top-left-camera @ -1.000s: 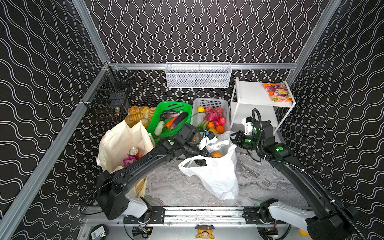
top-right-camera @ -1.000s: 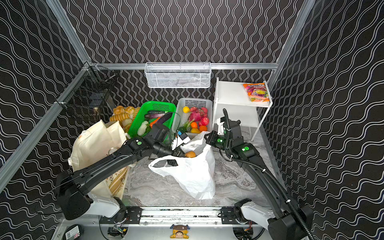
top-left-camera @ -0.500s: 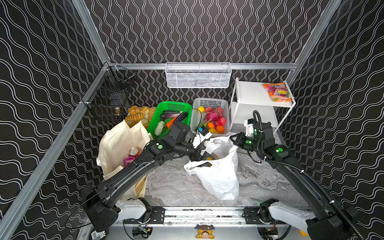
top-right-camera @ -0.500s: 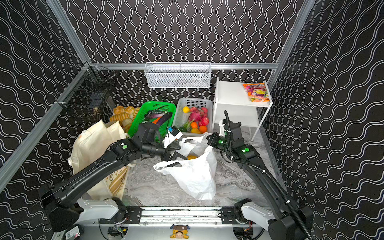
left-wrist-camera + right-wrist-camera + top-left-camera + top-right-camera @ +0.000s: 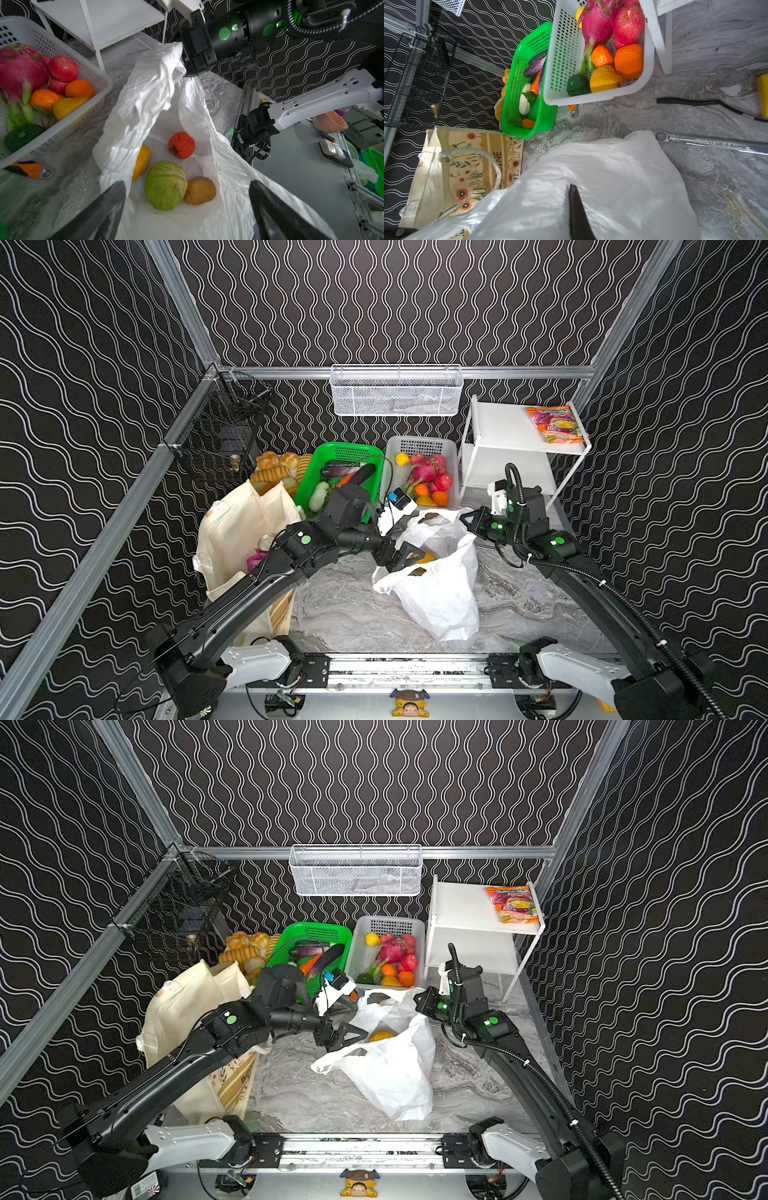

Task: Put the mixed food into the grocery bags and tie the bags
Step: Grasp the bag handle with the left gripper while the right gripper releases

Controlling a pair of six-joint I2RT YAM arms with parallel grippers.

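Note:
The white plastic grocery bag (image 5: 440, 597) (image 5: 390, 1077) lies in the middle of the table with its mouth gaping. My left gripper (image 5: 415, 562) (image 5: 357, 1038) (image 5: 188, 185) hangs open and empty over that mouth. Inside the bag lie a pale green cabbage (image 5: 165, 185), a brown potato (image 5: 199, 190), a red round vegetable (image 5: 181, 145) and a yellow piece (image 5: 142, 162). My right gripper (image 5: 467, 522) (image 5: 419, 1000) (image 5: 572, 187) is shut on the bag's far rim (image 5: 166, 54), lifting it. The cream tote (image 5: 237, 526) (image 5: 467, 166) stands at the left, holding a can (image 5: 266, 541) and a purple packet (image 5: 254, 562).
A green basket (image 5: 345, 452) of vegetables and a white basket (image 5: 419, 441) of fruit stand behind the bag. Bread rolls (image 5: 272, 468) lie at the back left. A white shelf (image 5: 498, 423) carries a snack packet (image 5: 555, 423). A wrench (image 5: 708, 143) lies on the table.
My left gripper's jaws have spread wide over the bag's mouth, and the left arm has shifted a little. The right gripper keeps its grip on the bag's rim.

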